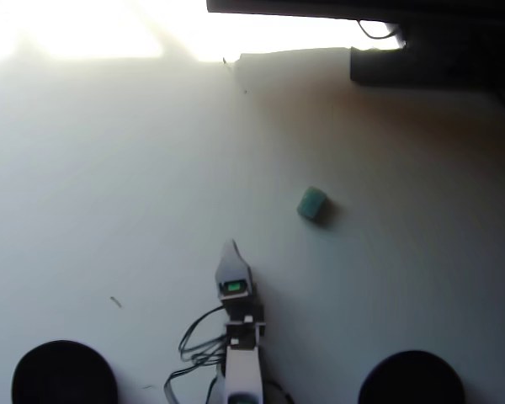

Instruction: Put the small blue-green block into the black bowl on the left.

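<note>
In the overhead view the block (312, 204) lies on the table (109, 185), apart from the gripper (230, 247), far from the left bowl (64, 373); whether the claw is released or clenched I cannot tell.

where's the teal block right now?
In the overhead view the small blue-green block lies alone on the white table, right of centre, up and right of the gripper tip, far from both black bowls.
</note>
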